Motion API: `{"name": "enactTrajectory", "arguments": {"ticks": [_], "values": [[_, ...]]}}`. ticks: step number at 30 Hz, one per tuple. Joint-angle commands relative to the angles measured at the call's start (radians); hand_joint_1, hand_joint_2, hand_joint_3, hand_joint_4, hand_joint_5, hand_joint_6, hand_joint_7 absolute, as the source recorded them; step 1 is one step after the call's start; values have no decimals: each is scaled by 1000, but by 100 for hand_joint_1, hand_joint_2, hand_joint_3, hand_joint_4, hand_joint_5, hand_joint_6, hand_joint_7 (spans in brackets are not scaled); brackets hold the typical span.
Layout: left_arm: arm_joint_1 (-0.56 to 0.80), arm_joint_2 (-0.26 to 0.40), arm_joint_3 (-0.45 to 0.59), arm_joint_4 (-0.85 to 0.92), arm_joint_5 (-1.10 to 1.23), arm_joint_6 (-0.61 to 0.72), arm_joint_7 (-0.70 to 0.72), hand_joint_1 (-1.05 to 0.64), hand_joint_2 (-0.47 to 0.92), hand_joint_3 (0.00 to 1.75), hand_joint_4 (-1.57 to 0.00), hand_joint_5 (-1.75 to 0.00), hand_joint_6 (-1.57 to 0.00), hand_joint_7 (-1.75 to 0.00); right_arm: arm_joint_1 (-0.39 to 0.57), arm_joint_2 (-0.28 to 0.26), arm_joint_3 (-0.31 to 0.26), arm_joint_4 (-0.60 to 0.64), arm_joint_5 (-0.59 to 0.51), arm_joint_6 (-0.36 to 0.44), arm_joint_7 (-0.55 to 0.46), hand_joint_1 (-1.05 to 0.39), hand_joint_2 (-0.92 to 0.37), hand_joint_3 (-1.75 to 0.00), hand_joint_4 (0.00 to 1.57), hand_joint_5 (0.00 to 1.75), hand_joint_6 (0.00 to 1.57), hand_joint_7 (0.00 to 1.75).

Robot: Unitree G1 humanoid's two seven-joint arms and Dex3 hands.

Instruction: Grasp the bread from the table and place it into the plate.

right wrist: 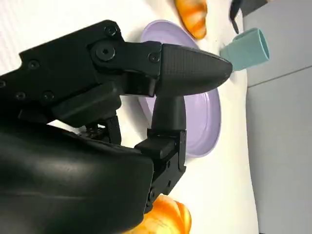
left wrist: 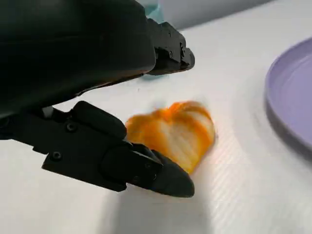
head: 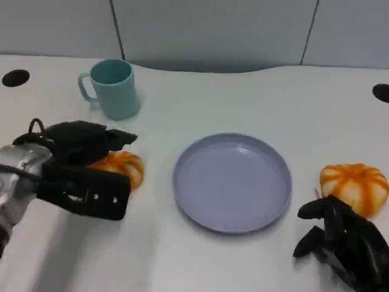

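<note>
While the lavender plate [head: 232,182] sits bare at the middle of the white tabletop [head: 200,103], two orange-and-white striped breads lie to either side of it. The left bread [head: 121,167] rests on the tabletop at the plate's 9 o'clock, near its rim but apart from it, and the left robot hand [head: 82,167] hovers around it, fingers spread with nothing held. In the left wrist view that bread [left wrist: 173,134] lies between a lower finger and an upper one; whether either finger touches it cannot be told, and its outline is blurred. From the head view the hand covers the bread's near-left part. A teal mug [head: 112,88] stands upright at 11 o'clock from the plate, well apart, handle turned left. The right bread [head: 355,185] lies at the plate's 3 o'clock, and the right robot hand [head: 343,240] sits just beside it toward 6 o'clock, fingers curled and apart, holding nothing; its lower part is cut off by the picture's edge. Two dark round holes [head: 15,78] mark the tabletop's far corners.
</note>
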Motion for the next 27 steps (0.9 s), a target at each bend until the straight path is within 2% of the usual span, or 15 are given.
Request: {"name": "enactTrajectory", "arguments": {"ticks": [1,6,12,13,16,17,18,19,20,22,25,27], "values": [[-96,-59,-73,215,9,33,39,-85,87,0,-3,-2,-8,0,9,1,-18,-18,24,14,-9,-32,-92,-64,54,175,42,155],[-152,-140,-168,409,44,89,152,-82,85,0,-4,-2,-10,-1,21,3,-19,-52,22,50,-31,-32,-92,-64,54,175,42,155],[-160,-205,-220,525,41,116,289,-64,79,0,-2,-1,-10,0,26,3,-19,-57,23,40,-27,-32,-92,-65,57,175,43,155],[-156,-211,-224,533,40,117,317,-59,75,0,-9,-4,-14,-2,26,4,-18,-58,20,38,-29,-32,-92,-65,58,175,44,155],[-156,-216,-236,547,36,116,352,-56,72,0,-13,-6,-17,-2,26,4,-16,-58,16,36,-32,-32,-92,-65,59,175,45,155],[-145,-216,-231,551,29,103,401,-52,74,3,-24,-13,-28,-9,27,3,-16,-59,16,35,-32,-32,-92,-65,59,175,45,155],[-136,-215,-227,554,23,89,447,-44,82,2,-25,-71,-32,-59,27,3,-16,-59,16,34,-31,-32,-92,-65,59,175,45,155],[-123,-212,-217,557,13,67,510,-38,86,2,-20,-120,-27,-106,27,3,-16,-58,15,31,-32,-32,-92,-65,59,175,44,155],[-112,-210,-211,560,5,50,564,-25,85,1,-33,-152,-31,-146,27,2,-15,-54,10,23,-33,-33,-92,-64,58,175,44,155],[-103,-208,-211,567,-4,28,623,-16,85,1,-47,-170,-36,-169,28,2,-15,-51,7,15,-33,-33,-92,-64,57,175,43,155],[-100,-206,-221,576,-2,30,672,-16,90,5,-67,-174,-43,-174,28,7,-25,-55,33,31,-21,-32,-92,-64,56,175,43,155],[-100,-208,-197,580,-31,33,657,-18,91,8,-69,-175,-44,-174,26,4,-23,-53,29,28,-23,-32,-92,-64,56,175,43,155]]}}
